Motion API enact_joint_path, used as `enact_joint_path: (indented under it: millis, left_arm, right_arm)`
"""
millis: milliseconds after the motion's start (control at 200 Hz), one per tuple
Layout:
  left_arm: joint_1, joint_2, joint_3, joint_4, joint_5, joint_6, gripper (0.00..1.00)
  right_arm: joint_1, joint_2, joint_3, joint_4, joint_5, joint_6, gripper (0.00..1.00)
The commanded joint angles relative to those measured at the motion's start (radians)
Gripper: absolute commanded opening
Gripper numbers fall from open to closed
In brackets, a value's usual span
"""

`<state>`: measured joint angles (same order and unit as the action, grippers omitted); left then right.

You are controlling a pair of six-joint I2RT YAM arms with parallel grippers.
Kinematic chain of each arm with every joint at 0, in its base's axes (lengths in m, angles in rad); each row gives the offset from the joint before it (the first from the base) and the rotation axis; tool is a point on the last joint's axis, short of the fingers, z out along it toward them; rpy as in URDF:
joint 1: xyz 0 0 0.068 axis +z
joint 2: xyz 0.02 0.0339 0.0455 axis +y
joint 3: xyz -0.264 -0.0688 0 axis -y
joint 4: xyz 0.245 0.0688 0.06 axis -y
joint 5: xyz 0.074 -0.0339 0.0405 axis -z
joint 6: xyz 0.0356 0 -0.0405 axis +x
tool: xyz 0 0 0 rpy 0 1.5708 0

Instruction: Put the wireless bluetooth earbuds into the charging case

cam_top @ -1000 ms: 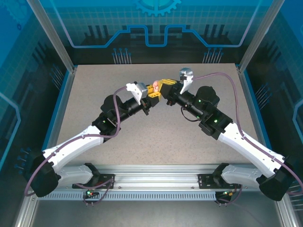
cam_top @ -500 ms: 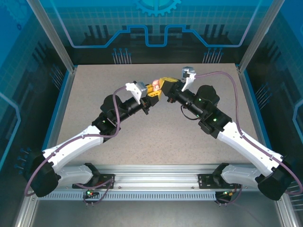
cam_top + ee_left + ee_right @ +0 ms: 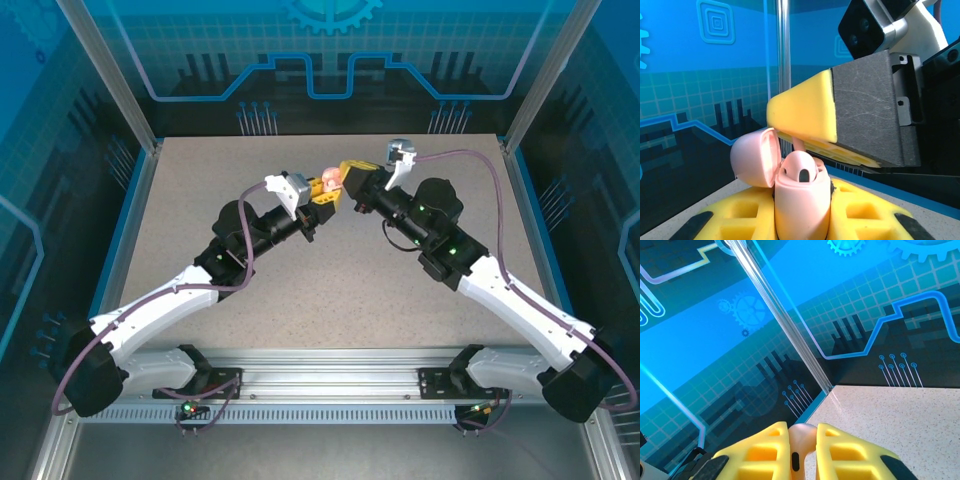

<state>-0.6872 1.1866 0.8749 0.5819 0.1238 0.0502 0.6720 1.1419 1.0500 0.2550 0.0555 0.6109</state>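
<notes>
My left gripper [image 3: 802, 222] is shut on the pale pink charging case [image 3: 802, 205], holding it upright with its lid [image 3: 755, 157] swung open to the left. One pale pink earbud [image 3: 800, 171] rests in the case's mouth. Just above it, the yellow fingers [image 3: 805, 112] of my right gripper come in from the right, and a thin pink stem [image 3: 799, 144] reaches down from them to the case. In the right wrist view my right gripper [image 3: 801, 452] is shut on a pale pink earbud [image 3: 802, 437]. From above, the case [image 3: 327, 179] sits between the left gripper [image 3: 322, 195] and right gripper [image 3: 350, 176].
Both grippers meet above the far middle of the speckled table [image 3: 330, 290]. A metal post [image 3: 785, 325] and the blue back wall [image 3: 320, 60] stand close behind them. Both arms slope in from the near corners.
My right gripper has shifted slightly while turning at the wrist, still shut on the earbud. The left arm and the case have stayed put.
</notes>
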Motion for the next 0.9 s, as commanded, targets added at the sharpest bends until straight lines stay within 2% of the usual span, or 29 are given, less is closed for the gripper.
enact_joint_path:
  millis: [0, 230, 365, 650, 895]
  left_arm:
    - [-0.011, -0.020, 0.025, 0.082, -0.042, -0.016, 0.00]
    - [-0.011, -0.026, -0.004, 0.083, -0.107, -0.014, 0.00]
    - [-0.012, -0.050, -0.026, 0.069, -0.121, -0.013, 0.00]
    - [-0.011, -0.085, -0.038, 0.031, -0.121, -0.012, 0.00]
    - [-0.011, -0.081, -0.035, 0.025, -0.119, -0.013, 0.00]
  right_arm:
    - [-0.027, -0.055, 0.015, -0.094, 0.039, 0.012, 0.14]
    - [-0.095, -0.107, 0.094, -0.400, 0.073, 0.025, 0.15]
    - [-0.146, -0.060, 0.104, -0.568, 0.017, 0.027, 0.15]
    - [-0.185, 0.207, 0.079, -0.746, -0.056, 0.026, 0.13]
    - [-0.193, 0.472, 0.077, -0.755, -0.109, 0.015, 0.10]
